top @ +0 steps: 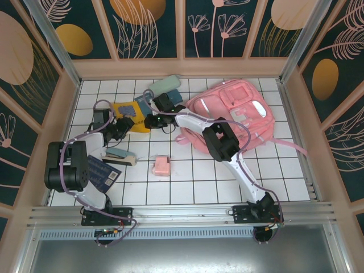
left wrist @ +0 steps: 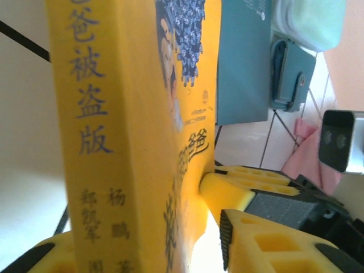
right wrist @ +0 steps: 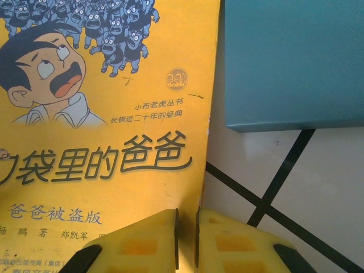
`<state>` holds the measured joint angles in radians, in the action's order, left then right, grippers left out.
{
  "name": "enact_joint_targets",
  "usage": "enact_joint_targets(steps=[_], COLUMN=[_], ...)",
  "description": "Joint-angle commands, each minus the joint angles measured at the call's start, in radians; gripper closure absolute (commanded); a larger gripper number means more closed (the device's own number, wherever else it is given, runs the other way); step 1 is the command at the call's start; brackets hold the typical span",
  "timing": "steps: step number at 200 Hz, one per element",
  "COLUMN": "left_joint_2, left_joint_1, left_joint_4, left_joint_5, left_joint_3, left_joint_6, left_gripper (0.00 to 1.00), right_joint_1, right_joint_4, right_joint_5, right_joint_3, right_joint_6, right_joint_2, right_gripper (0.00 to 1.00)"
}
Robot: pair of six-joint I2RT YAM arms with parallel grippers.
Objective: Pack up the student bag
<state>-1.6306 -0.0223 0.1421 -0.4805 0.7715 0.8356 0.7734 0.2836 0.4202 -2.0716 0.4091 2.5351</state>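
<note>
So, the bag (top: 233, 111) is lying flat, front side up, on the far right part of the tiled table (top: 227, 185), with a pink strap trailing off towards the right wall. The right arm reaches across just past the bag's left edge. Both arms meet at the yellow book (right wrist: 102, 142), which sits left of the bag, not touching it. The right gripper (right wrist: 186, 215) has its yellow fingers squeezed almost together, with only a thin dark slit between them. The book's edge runs straight into that slit, so it's pinching the book there. The left gripper (left wrist: 136, 233) has a finger (left wrist: 261, 244) on each side of the book near the spine. There's a sliver of light between that finger and the cover, so honestly I can't tell if it's actually gripping. From the left wrist cam the book shows spine-on with the cover facing right, and one of the right gripper's fingers is pressed against that cover. A teal book (right wrist: 290, 57) lies just beside the yellow one, and a mint pouch (top: 165, 85) is behind it by the back wall. Nearer the arm bases there's a stapler (top: 118, 154), a small pink box (top: 161, 165) and a dark blue booklet (top: 102, 173), all well apart from the bag.
</note>
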Motion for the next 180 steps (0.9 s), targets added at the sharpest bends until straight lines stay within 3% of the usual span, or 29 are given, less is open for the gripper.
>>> enact_joint_targets(steps=[1,22,38,77,128,180], left_joint_2=[-0.006,0.009,0.031,0.085,0.151,0.173], left_joint_1=[0.013,0.012,0.013,0.013,0.013,0.013], left_joint_4=[-0.043,-0.053,-0.058,-0.062,-0.052,-0.055], left_joint_5=[0.008,0.016,0.021,0.0,-0.049,-0.074], left_joint_3=[0.042,0.04,0.041,0.055,0.066,0.069], left_joint_6=[-0.069,-0.075,-0.079,-0.084,-0.069,-0.068], left_gripper=[0.73,0.91,1.0,1.0,1.0,1.0], right_joint_1=[0.029,0.027,0.025,-0.002,-0.094,-0.151], right_joint_4=[0.031,0.042,0.043,0.086,0.104,0.143], right_joint_5=[0.009,-0.034,-0.076,-0.223,-0.401,-0.607], right_joint_3=[0.04,0.065,0.101,0.221,0.524,0.697], right_joint_6=[0.0,-0.02,-0.044,-0.119,-0.194,-0.276], right_joint_2=[-0.025,-0.088,-0.167,-0.382,-0.67,-0.769], right_gripper=[0.82,0.77,0.67,0.49,0.4,0.33])
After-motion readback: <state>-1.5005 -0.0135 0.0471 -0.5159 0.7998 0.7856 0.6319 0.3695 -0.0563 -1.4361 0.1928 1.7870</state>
